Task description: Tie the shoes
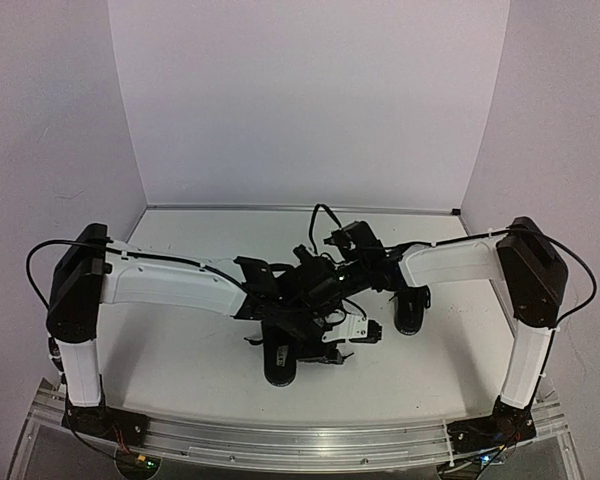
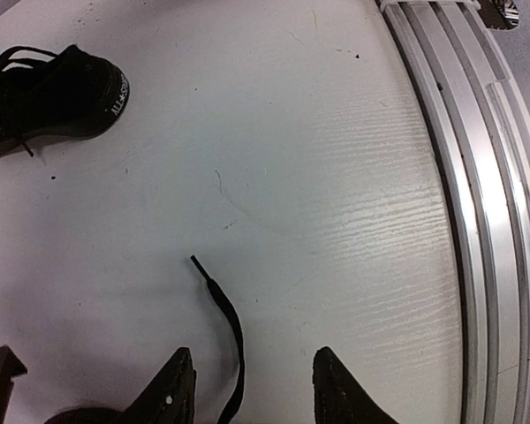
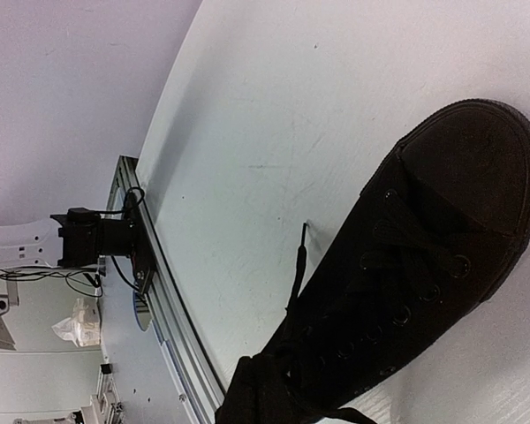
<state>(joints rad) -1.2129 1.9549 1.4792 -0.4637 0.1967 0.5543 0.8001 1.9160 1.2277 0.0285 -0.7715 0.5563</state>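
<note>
Pale lilac walls round a white table [image 1: 180,350] with faint wood grain, ribbed aluminium rail [image 1: 280,435] along the near edge. Near the middle, all-black canvas low shoe [image 1: 279,362], smooth rounded toe cap, crowded over by both wrists. Right gripper [image 1: 318,292] shut tight amid that tangle, contents impossible to tell. Left gripper [image 2: 252,353] partly spread, black wedge fingers gripping nothing, thin flat black lace [image 2: 231,331] lying loose between them. Further right, second black low shoe [image 1: 411,312], set apart, pale lettering on its heel.
</note>
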